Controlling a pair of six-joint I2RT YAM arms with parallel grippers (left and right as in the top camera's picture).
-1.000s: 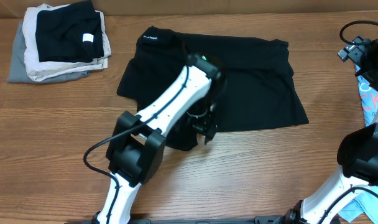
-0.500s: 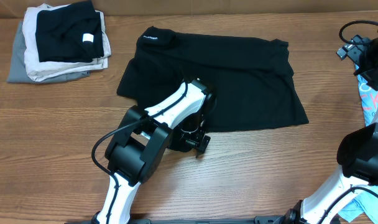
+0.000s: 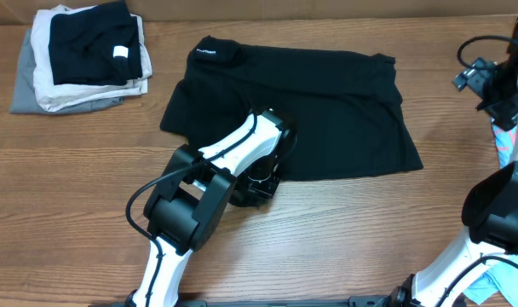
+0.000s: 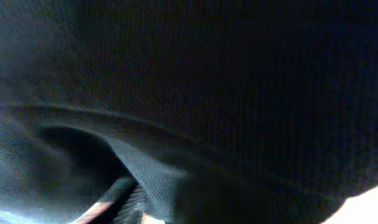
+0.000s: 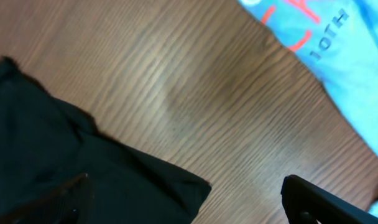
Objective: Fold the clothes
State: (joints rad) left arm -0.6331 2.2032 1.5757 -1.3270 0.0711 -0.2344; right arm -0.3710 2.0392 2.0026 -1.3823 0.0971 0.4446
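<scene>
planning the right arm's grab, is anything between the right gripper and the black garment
Nothing visible does: from the right gripper, open, the black garment's corner shows uncovered; the blue shirt lies apart from it.

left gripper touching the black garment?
Touching. Overhead shows the left gripper down on the near hem of the black garment; in the left wrist view fabric fills the frame, a fold bunched at the gripper.
</scene>
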